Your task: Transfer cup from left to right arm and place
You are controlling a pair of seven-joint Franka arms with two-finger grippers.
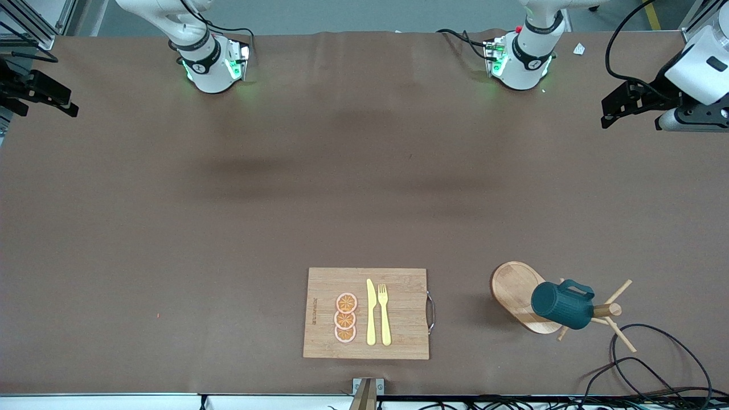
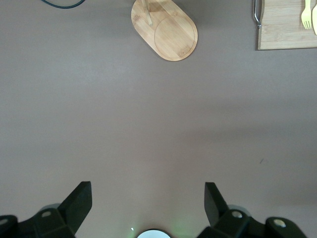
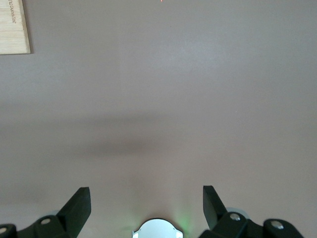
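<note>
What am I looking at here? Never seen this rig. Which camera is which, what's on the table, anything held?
Two robot arms are bolted at one edge of a brown table. The wide picture comes from a high camera facing them; the other two come from cameras on each wrist, looking down past the claw.

The left claw and right claw are both open, empty, over bare table.

A teal cup hangs on a wooden peg rack toward the left arm's end. Beside it a cutting board carries orange slices, a yellow knife and fork.
</note>
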